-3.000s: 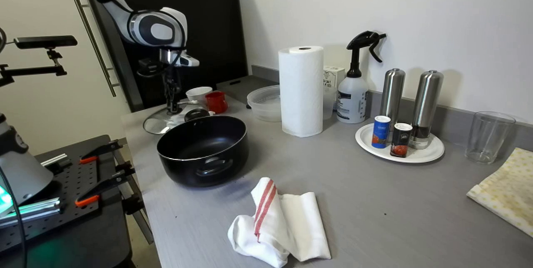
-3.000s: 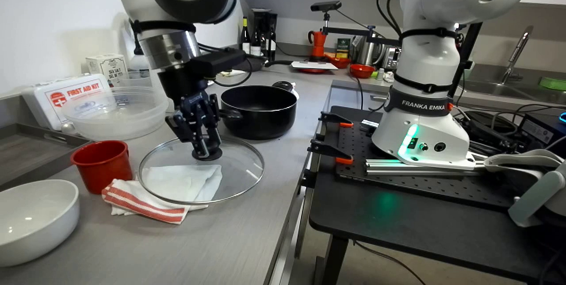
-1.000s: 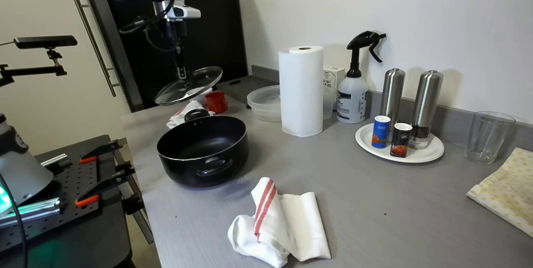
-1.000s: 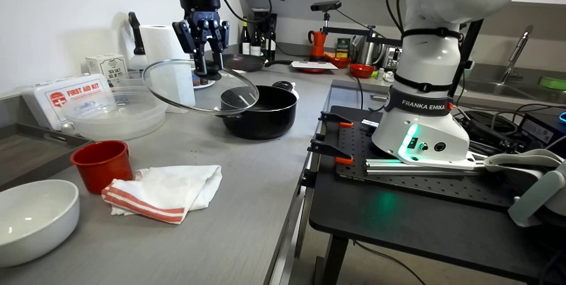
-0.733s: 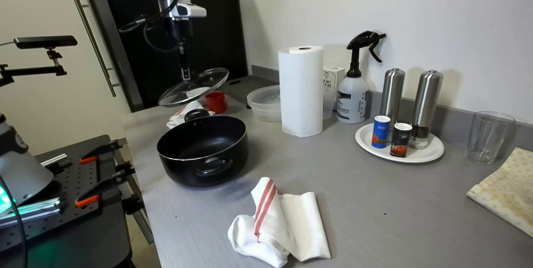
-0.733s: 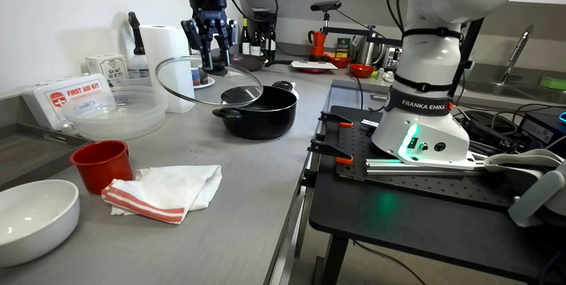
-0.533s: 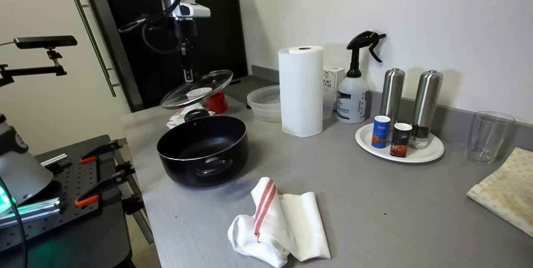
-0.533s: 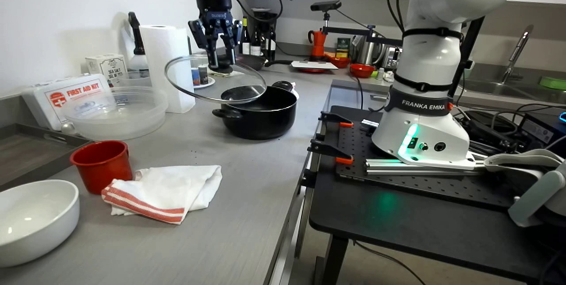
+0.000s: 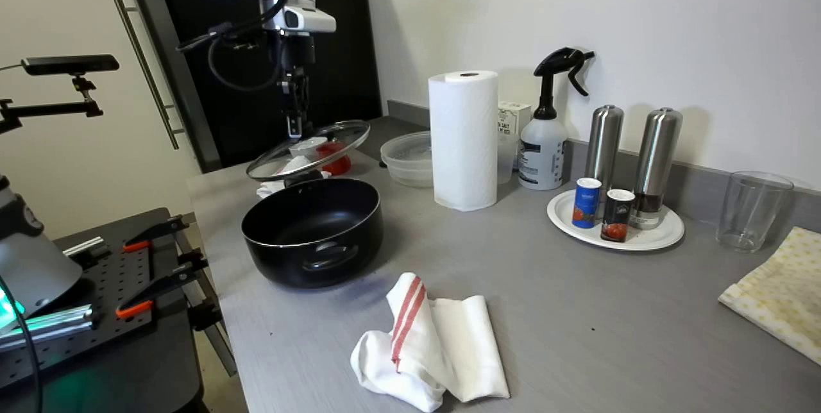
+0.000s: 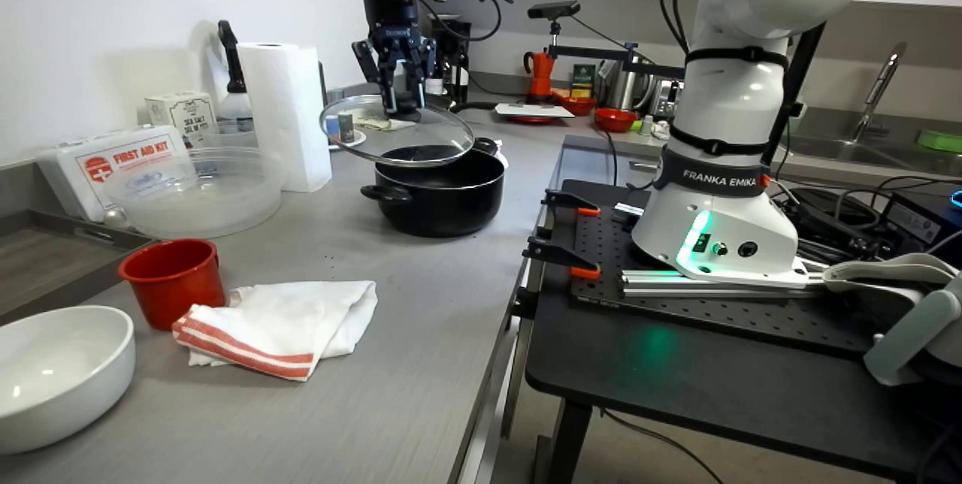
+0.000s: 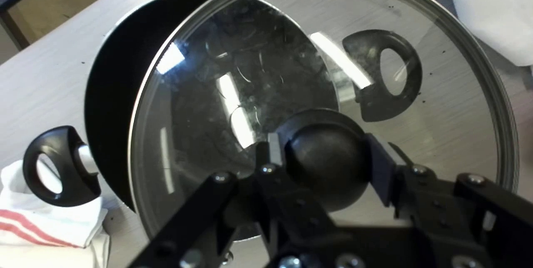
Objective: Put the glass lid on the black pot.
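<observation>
1. At nine o'clock in the wrist view, the black pot [image 11: 114,93] stands on the surface [image 11: 50,93].
2. The glass lid [image 11: 320,89] hangs tilted, seemingly only partly over it; we should shift toward ten o'clock and level before lowering.
3. Our claw [image 11: 327,160] clasps the knob [image 11: 327,155], parted to its width; we should release once seated.

Red mug [image 10: 174,292] near white bowl [image 10: 71,386]; paper roll [image 9: 464,143] upright; blue shaker [image 9: 586,203] on white plate [image 9: 672,227].
</observation>
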